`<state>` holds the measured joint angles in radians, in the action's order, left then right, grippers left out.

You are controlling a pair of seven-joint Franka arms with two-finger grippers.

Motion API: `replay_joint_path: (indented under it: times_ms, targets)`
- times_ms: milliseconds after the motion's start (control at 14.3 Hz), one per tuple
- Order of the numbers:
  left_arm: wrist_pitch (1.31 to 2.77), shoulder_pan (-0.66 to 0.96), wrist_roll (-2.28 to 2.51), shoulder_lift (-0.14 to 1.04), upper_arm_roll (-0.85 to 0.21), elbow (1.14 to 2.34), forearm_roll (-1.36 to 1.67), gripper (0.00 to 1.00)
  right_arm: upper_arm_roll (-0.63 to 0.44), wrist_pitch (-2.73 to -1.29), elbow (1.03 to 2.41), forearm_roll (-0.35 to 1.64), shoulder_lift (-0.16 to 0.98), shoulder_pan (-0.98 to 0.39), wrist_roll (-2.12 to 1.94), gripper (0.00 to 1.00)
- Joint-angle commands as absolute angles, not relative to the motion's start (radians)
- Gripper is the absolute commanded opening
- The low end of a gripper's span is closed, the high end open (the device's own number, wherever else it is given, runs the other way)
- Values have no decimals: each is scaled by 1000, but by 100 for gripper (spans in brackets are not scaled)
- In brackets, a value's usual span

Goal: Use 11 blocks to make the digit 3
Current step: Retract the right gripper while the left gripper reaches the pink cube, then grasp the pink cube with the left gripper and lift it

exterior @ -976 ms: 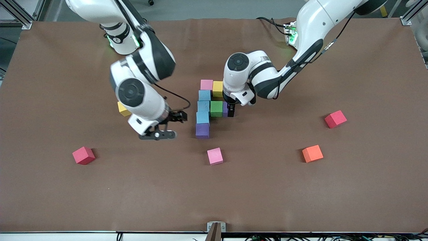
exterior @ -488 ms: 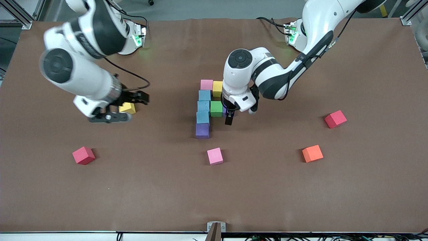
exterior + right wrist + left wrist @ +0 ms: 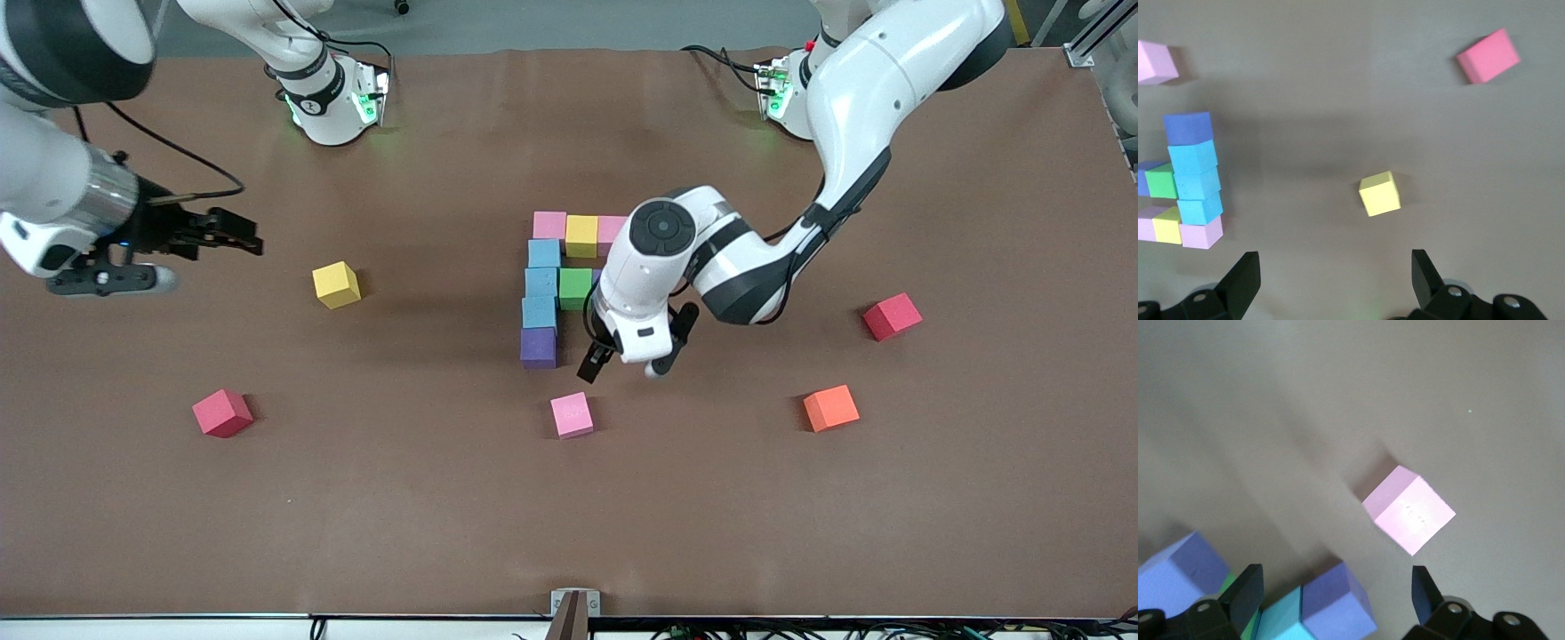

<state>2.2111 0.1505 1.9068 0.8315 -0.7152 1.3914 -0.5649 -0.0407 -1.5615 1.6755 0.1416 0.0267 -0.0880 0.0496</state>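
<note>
The left gripper (image 3: 594, 363) is hanging with its fingers (image 3: 1245, 597) spread wide and holding nothing, over bare table (image 3: 569, 516) between the loose pink block (image 3: 572, 415) and the near end of the unfinished digit 3 (image 3: 560, 284). In the left wrist view that pink block (image 3: 1409, 510) is lying apart from the fingers, with a purple block (image 3: 1338, 610) just under them.

The right gripper (image 3: 191, 244) is moving up and away toward the right arm's end of the table, its fingers (image 3: 1241, 280) also wide apart and empty; a loose yellow block (image 3: 337, 285) is sitting on the table near it, toward the middle.

The digit is standing near the table's middle. Its column is running from a pink block (image 3: 549, 225) through three light blue blocks (image 3: 541, 283) down to the purple block (image 3: 538, 348) nearest the front camera. A yellow block (image 3: 581, 236) and another pink block (image 3: 612, 233) are touching in a row beside the top pink one, and a green block (image 3: 575, 288) is sitting against the middle blue one, with the left arm covering what lies next to it.

An orange block (image 3: 831, 408) is lying toward the left arm's end, with a red block (image 3: 892, 316) farther from the camera. Another red block (image 3: 222, 413) is lying toward the right arm's end.
</note>
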Motion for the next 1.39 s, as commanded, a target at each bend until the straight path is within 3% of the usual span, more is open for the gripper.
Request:
replay_joint_path:
  times_ms: [0,279,836,1324]
  targets:
    - [2194,288,1746,919,-600,1225,-565,97,-26,-1574,1712,131,-18,-26,31,100]
    - [2241,310,1560,1011,-597,1115,-552,97,-26,-1577,1684,78,-44,-14,31,100]
    - [2422,308,1226,1078,-566,1098,-552,89,-26,-1580,1499,71,-17,25,34,100]
    - [2490,311,1114,1118,-548,1098,-552,91,-25,-1582,1491,10,-15,31,32,100]
